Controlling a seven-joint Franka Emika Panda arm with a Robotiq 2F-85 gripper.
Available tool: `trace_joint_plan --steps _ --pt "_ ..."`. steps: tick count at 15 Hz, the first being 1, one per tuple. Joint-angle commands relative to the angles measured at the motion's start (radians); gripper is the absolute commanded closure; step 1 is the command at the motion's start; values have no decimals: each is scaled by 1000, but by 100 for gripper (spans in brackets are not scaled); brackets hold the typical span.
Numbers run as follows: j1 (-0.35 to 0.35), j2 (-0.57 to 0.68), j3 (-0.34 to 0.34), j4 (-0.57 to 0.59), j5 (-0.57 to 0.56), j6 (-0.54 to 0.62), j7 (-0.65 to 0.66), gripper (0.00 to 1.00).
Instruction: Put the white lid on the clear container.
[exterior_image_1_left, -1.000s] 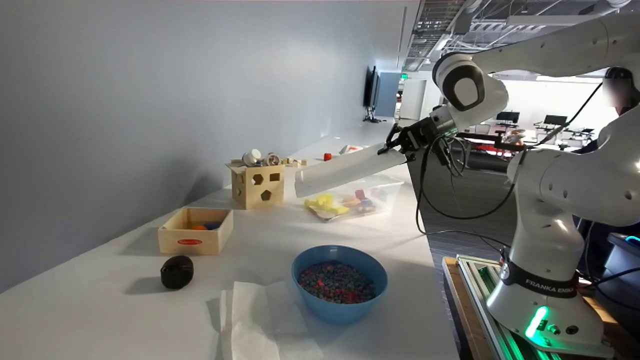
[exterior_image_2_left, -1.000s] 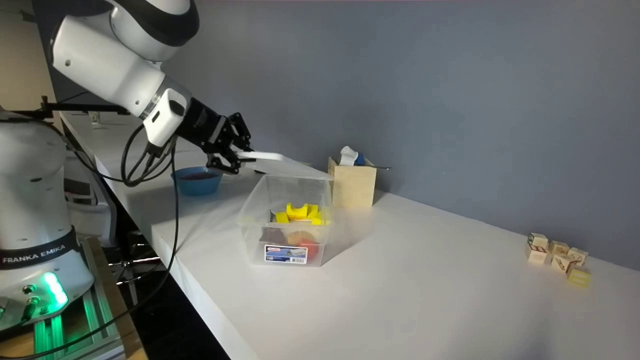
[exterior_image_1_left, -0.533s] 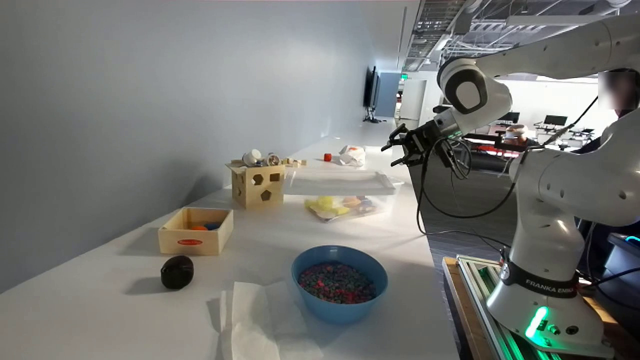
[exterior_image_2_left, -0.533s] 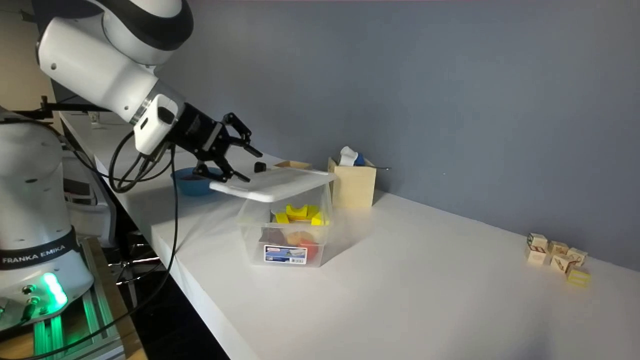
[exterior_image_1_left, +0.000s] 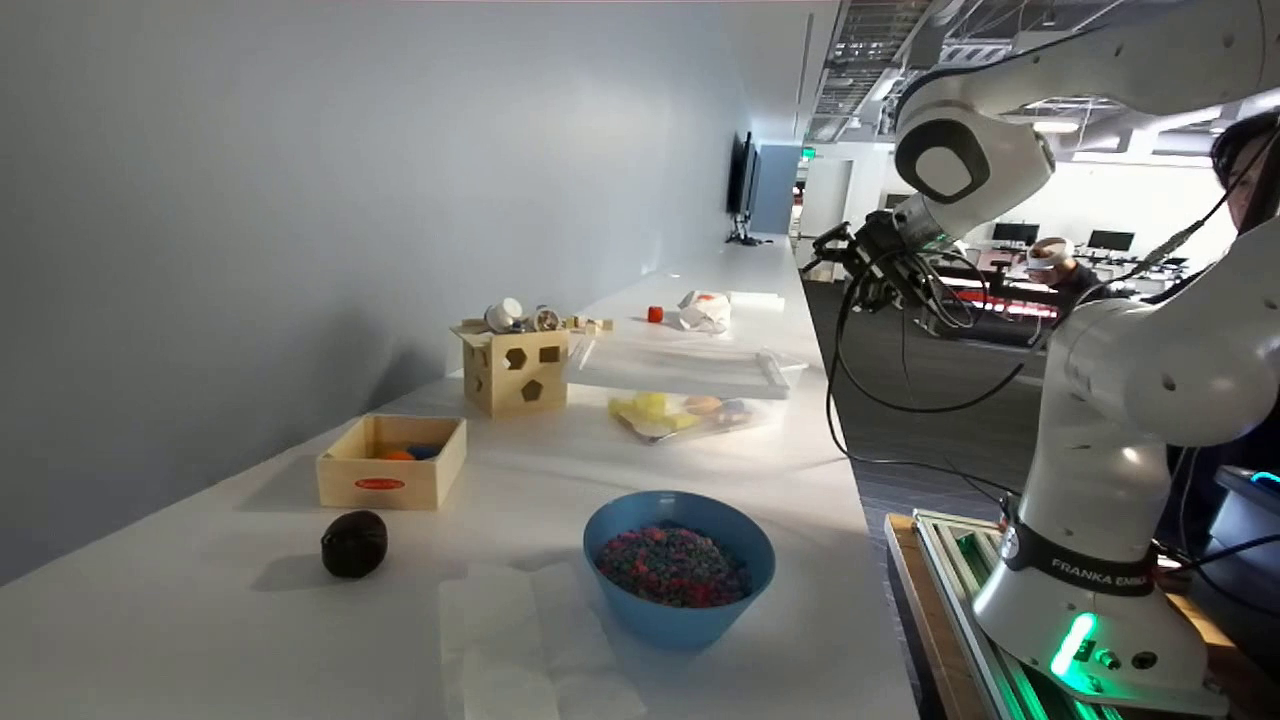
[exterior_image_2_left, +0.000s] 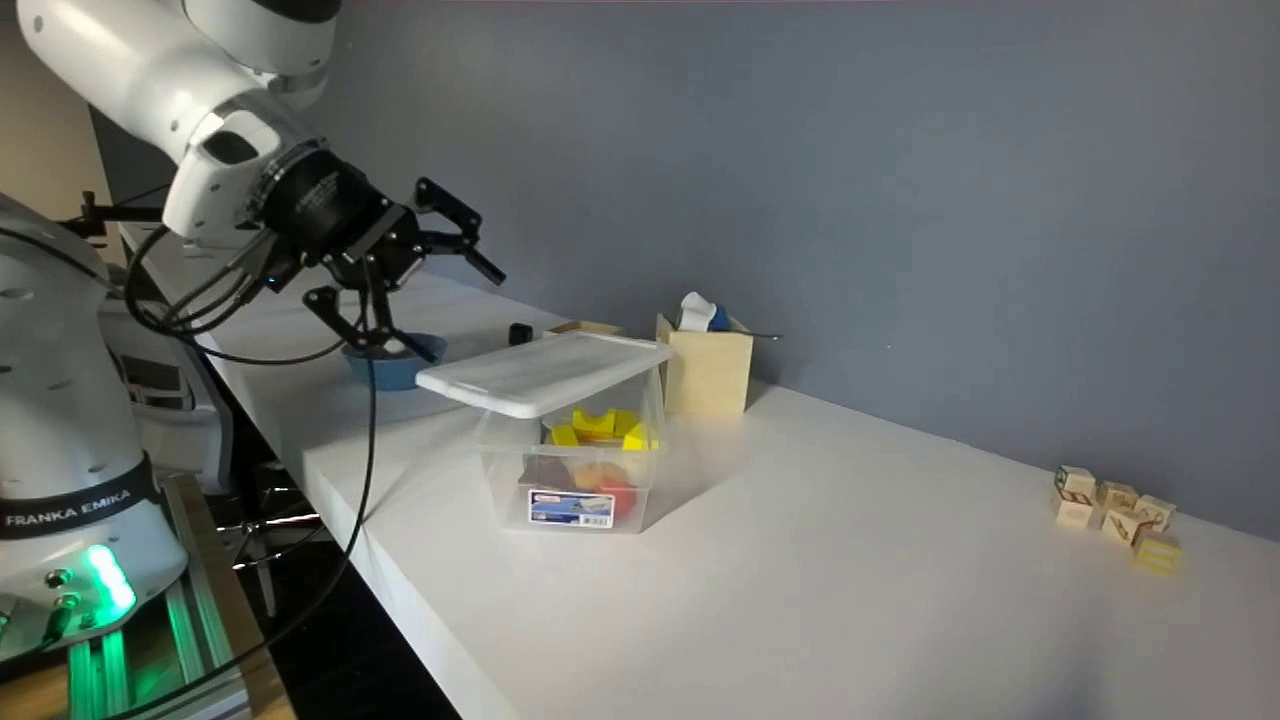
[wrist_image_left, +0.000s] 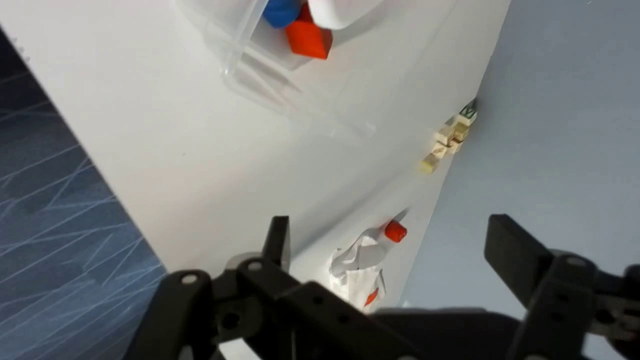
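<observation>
The gripper (exterior_image_2_left: 462, 317) is spread really wide, jaws well apart, hanging up in the air. Closest thing to it is the white lid (exterior_image_2_left: 545, 372), just below and ahead, with a gap between the two. It's lying askew across the top of the clear container (exterior_image_2_left: 506, 470), one corner poking out on the gripper's side, and the end with the blue-and-white label (exterior_image_2_left: 570, 508) is uncovered. Honestly can't tell from these angles if the lid sits flat on the container all the way round. Down inside you've got yellow pieces (exterior_image_2_left: 598, 427), a red block (wrist_image_left: 308, 41) and a blue piece (wrist_image_left: 281, 13). Past the lid from the gripper, toward the wall (exterior_image_1_left: 300, 200), there's a wooden box (exterior_image_1_left: 505, 395) with shapes cut in it and a white piece (exterior_image_1_left: 503, 315) on top. Off to one side of the gripper sits the blue bowl (exterior_image_1_left: 655, 625), holding small dark and reddish bits (exterior_image_1_left: 675, 570), with some white paper (exterior_image_1_left: 510, 640) right by it. On the opposite side are a crumpled white bundle (exterior_image_1_left: 706, 312), a small red piece (wrist_image_left: 395, 231) and some little wooden letter blocks (exterior_image_2_left: 1122, 522) bunched together. Back on the bowl's side but further from the gripper: a low wooden tray (exterior_image_1_left: 420, 490) with orange and blue stuff (exterior_image_1_left: 397, 455) in it, then a round black thing (exterior_image_1_left: 354, 545).
</observation>
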Motion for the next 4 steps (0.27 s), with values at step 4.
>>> trace_joint_plan --steps 4 --pt "25 52 92 -2 -40 156 132 0"
